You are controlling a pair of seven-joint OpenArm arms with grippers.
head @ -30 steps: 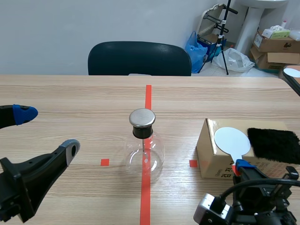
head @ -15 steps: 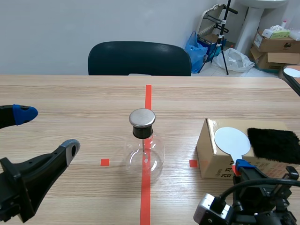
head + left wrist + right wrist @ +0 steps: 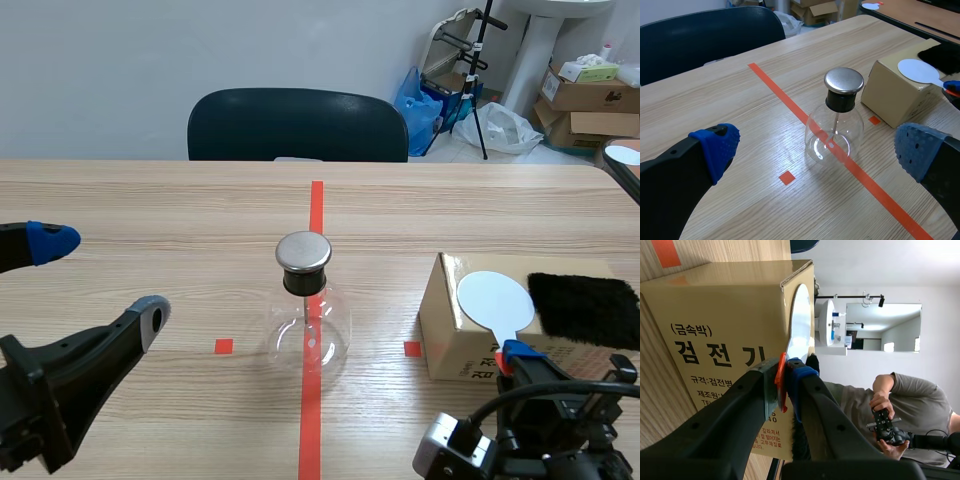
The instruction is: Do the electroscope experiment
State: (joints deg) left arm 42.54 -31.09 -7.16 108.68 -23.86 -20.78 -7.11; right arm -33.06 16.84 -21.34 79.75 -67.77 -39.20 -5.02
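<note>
Bright, even light; soft shadows; highlights on flask (image 3: 308, 338) and metal cap (image 3: 303, 250).

Almost nothing changes from one picture to the next. The left gripper (image 3: 100, 276) seems to shift a tiny bit, so little that it is hard to be sure. Nothing else moves at all.

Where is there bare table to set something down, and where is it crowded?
Bare: the far table strip between the flask and the chair, and the wood between flask and left end effector. Crowded: the right, with box, paddle, black cloth and right end effector.
</note>
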